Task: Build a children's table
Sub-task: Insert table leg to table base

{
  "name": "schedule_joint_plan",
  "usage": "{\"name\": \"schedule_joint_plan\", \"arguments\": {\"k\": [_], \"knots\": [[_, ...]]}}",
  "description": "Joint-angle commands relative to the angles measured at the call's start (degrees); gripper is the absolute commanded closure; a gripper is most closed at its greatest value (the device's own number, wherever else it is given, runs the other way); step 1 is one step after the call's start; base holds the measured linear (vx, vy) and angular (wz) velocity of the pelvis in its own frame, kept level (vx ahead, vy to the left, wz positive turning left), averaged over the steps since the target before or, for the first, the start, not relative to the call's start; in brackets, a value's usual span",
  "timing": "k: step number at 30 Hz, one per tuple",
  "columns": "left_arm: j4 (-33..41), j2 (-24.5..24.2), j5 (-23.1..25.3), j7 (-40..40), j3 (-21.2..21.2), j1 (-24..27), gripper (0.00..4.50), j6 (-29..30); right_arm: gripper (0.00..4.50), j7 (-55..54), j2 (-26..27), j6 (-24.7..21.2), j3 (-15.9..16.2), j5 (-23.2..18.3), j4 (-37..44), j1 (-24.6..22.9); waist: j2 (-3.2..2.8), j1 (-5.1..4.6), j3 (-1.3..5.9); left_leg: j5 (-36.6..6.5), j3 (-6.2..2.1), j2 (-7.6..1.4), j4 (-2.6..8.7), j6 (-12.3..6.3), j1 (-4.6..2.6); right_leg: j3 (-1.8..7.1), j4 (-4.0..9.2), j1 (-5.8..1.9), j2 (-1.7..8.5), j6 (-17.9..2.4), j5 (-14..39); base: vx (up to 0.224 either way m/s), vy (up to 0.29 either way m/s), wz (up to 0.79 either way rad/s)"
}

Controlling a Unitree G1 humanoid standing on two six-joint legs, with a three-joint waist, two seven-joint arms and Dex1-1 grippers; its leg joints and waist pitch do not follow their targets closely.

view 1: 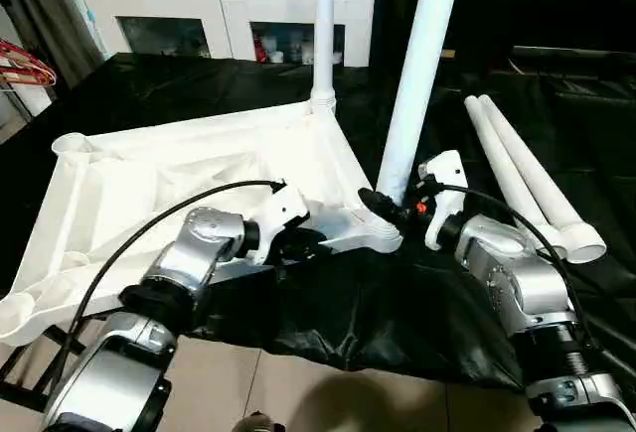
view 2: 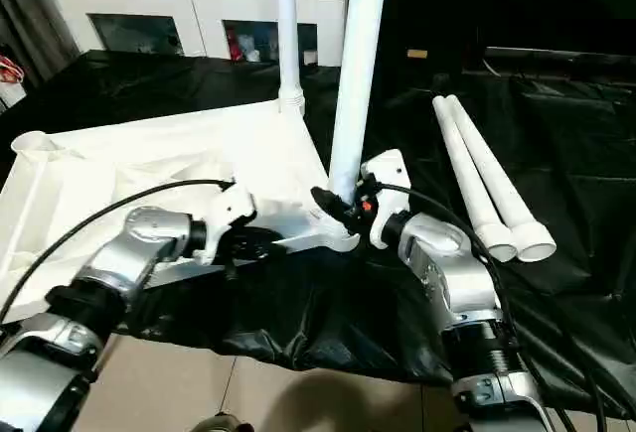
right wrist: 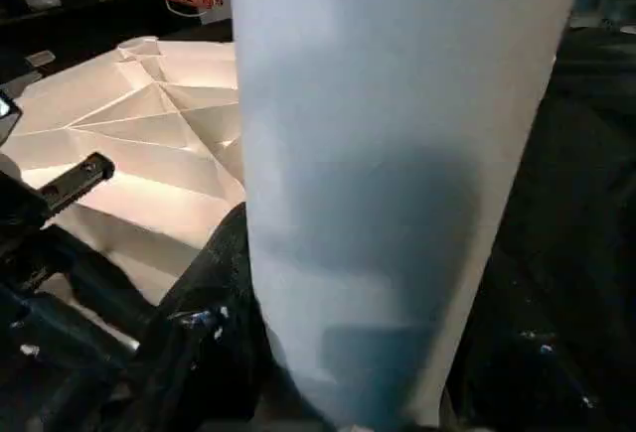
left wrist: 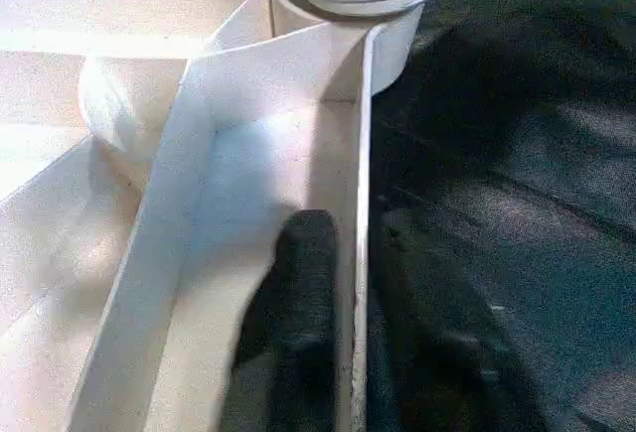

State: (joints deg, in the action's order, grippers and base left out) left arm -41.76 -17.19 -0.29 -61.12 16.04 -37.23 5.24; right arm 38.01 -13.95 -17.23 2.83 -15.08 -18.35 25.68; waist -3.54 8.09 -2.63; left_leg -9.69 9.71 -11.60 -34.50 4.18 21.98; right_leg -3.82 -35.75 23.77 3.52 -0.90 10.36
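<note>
From the head cameras I see the children's table point(view 1: 199, 169) lying upside down on a black cloth point(view 1: 397, 313), its ribbed white underside up, one corner at the cloth's near edge where tiled floor point(view 1: 298, 392) begins. A leg point(view 1: 324, 25) stands upright in the far corner socket, and a second leg point(view 1: 422, 65) rises, slightly tilted, from the near corner socket. My left gripper point(view 1: 303, 245) sits at the tabletop's near rim beside that corner; my right gripper point(view 1: 383, 204) is closed around the base of the tilted leg. Two spare legs point(view 1: 532, 179) lie side by side on the cloth to the right, well apart from the tabletop, with open cloth around them. Behind stands a white cabinet point(view 1: 224, 0) with glass doors and small items inside that I cannot make out. In the left wrist view one black finger point(left wrist: 303, 293) lies inside the rim and the other outside it, the jaws narrow with the rim's wall between them, the threaded leg end at the mouth of its socket just beyond. In the right wrist view the leg's shaft sits between my jaws, the ribbed underside behind it.
</note>
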Motion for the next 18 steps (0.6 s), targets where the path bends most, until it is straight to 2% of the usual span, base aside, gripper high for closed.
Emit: {"name": "schedule_joint_plan", "arguments": {"k": [1, 4, 6, 8, 13, 18], "knots": [[-1.3, -0.8, 0.7, -0.5, -0.1, 1.2, 4.06, 1.8, 2.57, 0.7, 0.4, 1.3, 0.5, 0.5, -0.8, 1.9, 1.2, 0.03, 3.85, -11.3, -0.44, -1.22, 3.98, -1.27, -0.57, 2.6, 4.93, -3.08, 4.67, -8.3, 16.4, 0.0, 0.0, 0.0], [-1.5, -0.9, 0.6, -0.6, 0.0, 1.2, 4.32, 1.8, 2.57, 1.3, 0.4, 1.1, 1.0, 0.9, -2.0, 2.4, 1.42, 0.04, 3.86, -11.0, -0.39, -1.22, 3.94, -1.42, -0.61, 2.64, 5.01, -3.07, 4.7, -8.2, 16.4, 0.0, 0.0, 0.0], [-1.5, -0.9, 0.6, -0.6, 0.0, 1.2, 4.48, 1.9, 2.57, 1.3, 0.4, 1.3, 1.1, 1.2, -2.7, 2.6, 1.34, 0.04, 3.89, -10.7, -0.44, -1.3, 4.01, -1.42, -0.59, 2.63, 4.85, -3.06, 4.72, -8.4, 15.6, 0.0, 0.0, 0.0], [-1.4, -0.9, 0.7, -0.8, 0.2, 1.3, 4.5, 2.0, 2.57, 1.3, 0.5, 1.7, 1.1, 1.4, -3.7, 3.0, 1.52, 0.0, 3.9, -11.0, -0.42, -1.31, 4.05, -1.31, -0.59, 2.62, 4.86, -3.11, 4.7, -8.5, 15.2, 0.0, 0.0, 0.0], [0.4, -1.5, 1.3, -2.4, 1.4, 2.4, 4.5, 1.6, 2.57, 1.1, 1.0, 2.9, 0.7, 1.9, -8.8, 5.4, 1.45, -0.25, 3.79, -12.1, -0.43, -1.32, 4.12, -1.02, -0.71, 2.62, 5.02, -3.02, 4.83, -8.8, 16.7, 0.0, 0.0, 0.0], [2.1, -1.6, 1.1, -3.0, 1.3, 2.9, 4.5, 2.0, 2.57, 2.7, 0.6, 2.5, 1.3, 2.8, -12.5, 6.6, 1.76, -0.12, 3.94, -10.5, -0.32, -1.43, 4.05, -1.43, -0.7, 2.66, 4.56, -3.1, 4.69, -9.8, 13.0, 0.0, 0.0, 0.0]]}}
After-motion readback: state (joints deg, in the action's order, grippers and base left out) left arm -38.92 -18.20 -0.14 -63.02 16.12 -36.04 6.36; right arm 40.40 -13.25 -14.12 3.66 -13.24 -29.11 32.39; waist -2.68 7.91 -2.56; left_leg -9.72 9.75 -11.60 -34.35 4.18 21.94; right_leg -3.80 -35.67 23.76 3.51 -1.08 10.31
